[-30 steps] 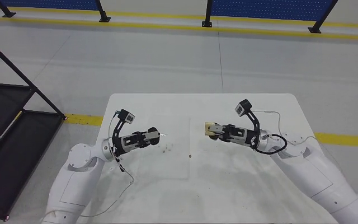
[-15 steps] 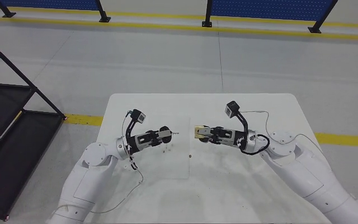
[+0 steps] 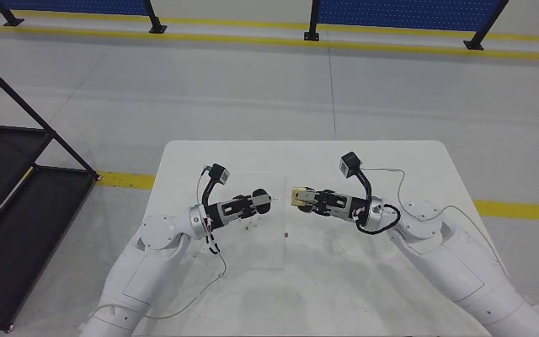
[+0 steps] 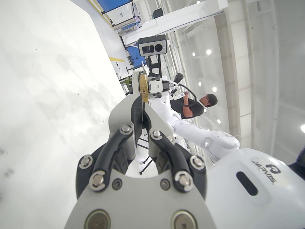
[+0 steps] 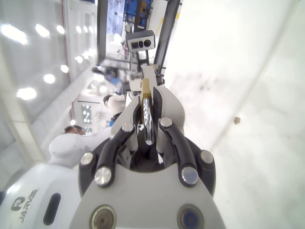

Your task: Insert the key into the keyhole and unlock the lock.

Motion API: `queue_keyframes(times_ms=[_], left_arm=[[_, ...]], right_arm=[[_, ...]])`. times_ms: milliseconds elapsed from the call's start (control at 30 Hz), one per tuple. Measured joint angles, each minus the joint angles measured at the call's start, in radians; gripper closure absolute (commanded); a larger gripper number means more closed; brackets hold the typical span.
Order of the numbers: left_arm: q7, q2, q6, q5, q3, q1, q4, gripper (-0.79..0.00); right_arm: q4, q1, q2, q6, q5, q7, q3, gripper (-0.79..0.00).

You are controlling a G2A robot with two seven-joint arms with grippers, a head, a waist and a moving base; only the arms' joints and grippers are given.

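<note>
Over the middle of the white table (image 3: 379, 278), my left gripper (image 3: 259, 200) is shut on a small silver key (image 3: 269, 200) whose tip points at the lock. My right gripper (image 3: 306, 200) is shut on the brass padlock (image 3: 296, 198), holding it above the table with its keyhole end towards the key. A small gap separates the key tip and the lock. In the left wrist view the left gripper (image 4: 140, 102) lines up with the padlock (image 4: 143, 89), keyhole showing. In the right wrist view the right gripper (image 5: 147, 96) clamps the brass body (image 5: 144, 88) and silver shackle (image 5: 148, 125).
A small brown crumb (image 3: 286, 233) lies on the table below the two grippers, and dark specks (image 3: 249, 221) mark the surface under the left one. A black rack (image 3: 34, 194) stands on the floor off the table's left side.
Both arms have moved inward towards each other, the left one farther. The gap between the key tip and the padlock has shrunk to a sliver.
</note>
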Motion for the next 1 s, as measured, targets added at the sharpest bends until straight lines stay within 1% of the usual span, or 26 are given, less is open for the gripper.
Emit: queue_keyframes(times_ms=[233,300,400,500,767,1000], left_arm=[[0.003,0.000,0.001,0.004,0.001,0.001,-0.001,0.000],[0.033,-0.001,0.004,0.032,0.008,0.005,-0.010,0.000],[0.069,-0.003,0.002,0.043,0.017,0.010,-0.019,0.000],[0.087,-0.003,-0.002,0.059,0.023,0.011,-0.023,0.000],[0.089,-0.002,-0.007,0.052,0.027,0.008,-0.022,0.000],[0.098,-0.002,-0.004,0.056,0.034,0.003,-0.021,0.000]], right_arm=[[0.000,0.000,0.000,0.000,0.000,0.000,0.000,0.000],[-0.002,-0.003,0.000,0.001,-0.003,-0.005,0.001,0.000],[-0.015,-0.017,-0.003,0.016,-0.033,-0.044,0.009,0.000],[-0.025,-0.028,-0.006,0.035,-0.050,-0.063,0.017,0.000],[-0.043,-0.045,-0.017,0.069,-0.077,-0.077,0.035,0.000],[-0.044,-0.060,-0.027,0.069,-0.084,-0.073,0.054,0.000]])
